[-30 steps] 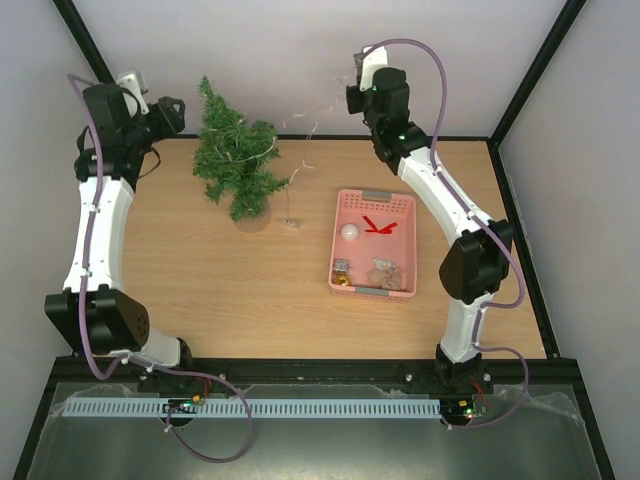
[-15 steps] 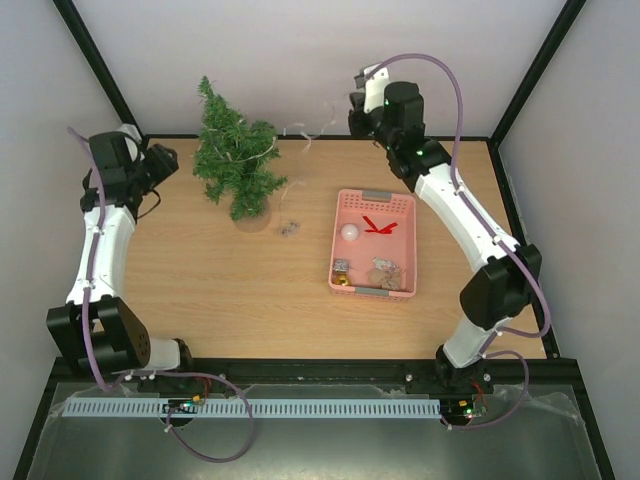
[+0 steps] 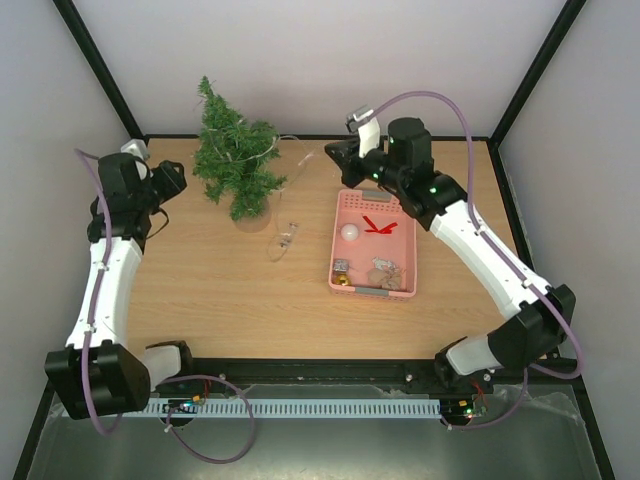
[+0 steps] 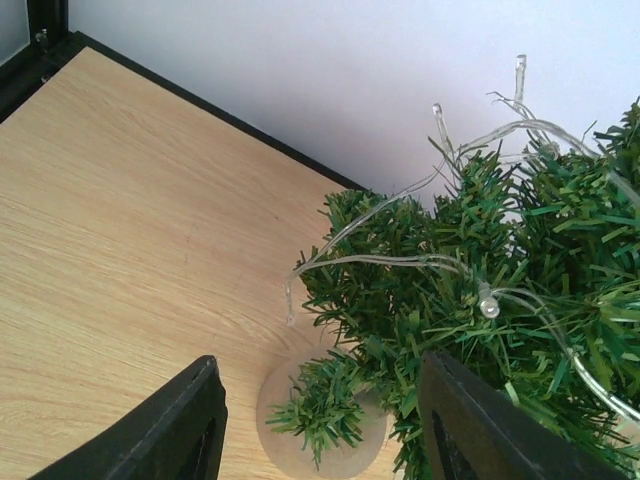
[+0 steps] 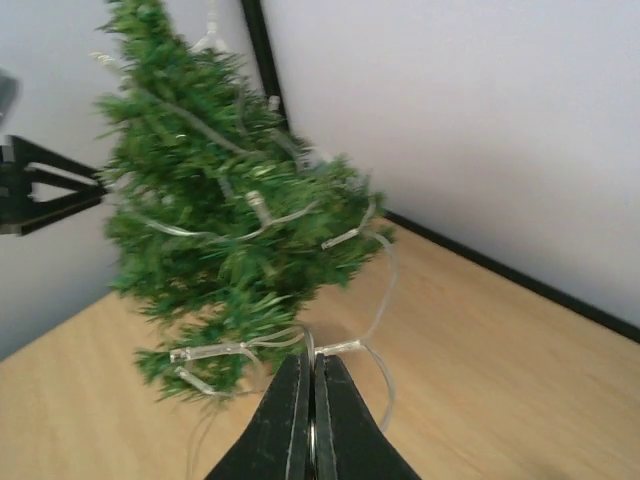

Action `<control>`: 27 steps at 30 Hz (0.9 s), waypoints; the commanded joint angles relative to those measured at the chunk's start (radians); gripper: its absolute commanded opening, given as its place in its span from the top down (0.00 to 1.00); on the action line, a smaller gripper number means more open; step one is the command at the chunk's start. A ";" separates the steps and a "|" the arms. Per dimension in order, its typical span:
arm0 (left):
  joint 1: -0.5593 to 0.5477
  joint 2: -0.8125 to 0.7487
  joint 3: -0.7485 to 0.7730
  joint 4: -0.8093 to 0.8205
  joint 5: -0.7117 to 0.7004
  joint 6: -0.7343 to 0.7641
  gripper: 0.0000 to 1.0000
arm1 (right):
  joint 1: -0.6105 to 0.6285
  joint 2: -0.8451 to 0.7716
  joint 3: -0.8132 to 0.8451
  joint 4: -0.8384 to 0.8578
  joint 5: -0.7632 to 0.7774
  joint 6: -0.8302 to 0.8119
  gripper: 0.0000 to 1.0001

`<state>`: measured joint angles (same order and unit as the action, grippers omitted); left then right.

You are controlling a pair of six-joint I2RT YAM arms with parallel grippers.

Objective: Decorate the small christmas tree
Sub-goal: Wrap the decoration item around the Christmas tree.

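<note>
The small christmas tree (image 3: 236, 160) stands at the back left of the table on a round base. It also shows in the left wrist view (image 4: 470, 300) and the right wrist view (image 5: 215, 210). A clear string of lights (image 3: 283, 190) is draped over its branches and hangs down to the table. My right gripper (image 3: 335, 156) is shut on the light string (image 5: 325, 345) to the right of the tree. My left gripper (image 3: 178, 180) is open and empty, just left of the tree, its fingers (image 4: 190, 425) either side of the base (image 4: 320, 430).
A pink basket (image 3: 374, 243) lies right of centre with a white ball (image 3: 349, 233), a red piece (image 3: 378, 227) and small ornaments in it. The end of the string (image 3: 285, 240) lies on the table between tree and basket. A wall stands behind the table.
My right gripper has come down and left from high at the back wall, pulling the light string with it. My left gripper has moved towards the tree.
</note>
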<state>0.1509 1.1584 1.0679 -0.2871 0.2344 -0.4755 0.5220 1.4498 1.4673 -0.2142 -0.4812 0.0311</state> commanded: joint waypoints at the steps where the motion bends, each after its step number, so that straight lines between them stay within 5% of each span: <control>1: -0.019 -0.049 -0.033 0.026 0.013 0.016 0.46 | 0.038 -0.058 -0.099 0.098 -0.131 0.117 0.98; 7: -0.101 -0.164 -0.092 0.032 0.026 0.108 0.50 | 0.106 -0.084 -0.203 0.273 -0.218 0.235 0.98; 21: -0.339 -0.471 -0.376 0.102 0.195 0.314 0.55 | 0.151 -0.055 -0.210 0.372 -0.136 0.283 0.98; 27: -0.443 -0.483 -0.476 0.207 0.241 0.400 0.54 | 0.151 -0.061 -0.229 0.414 -0.108 0.305 0.98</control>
<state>-0.2417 0.6739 0.6365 -0.1822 0.4358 -0.1486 0.6682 1.3937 1.2541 0.1276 -0.6182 0.3077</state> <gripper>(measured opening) 0.461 0.017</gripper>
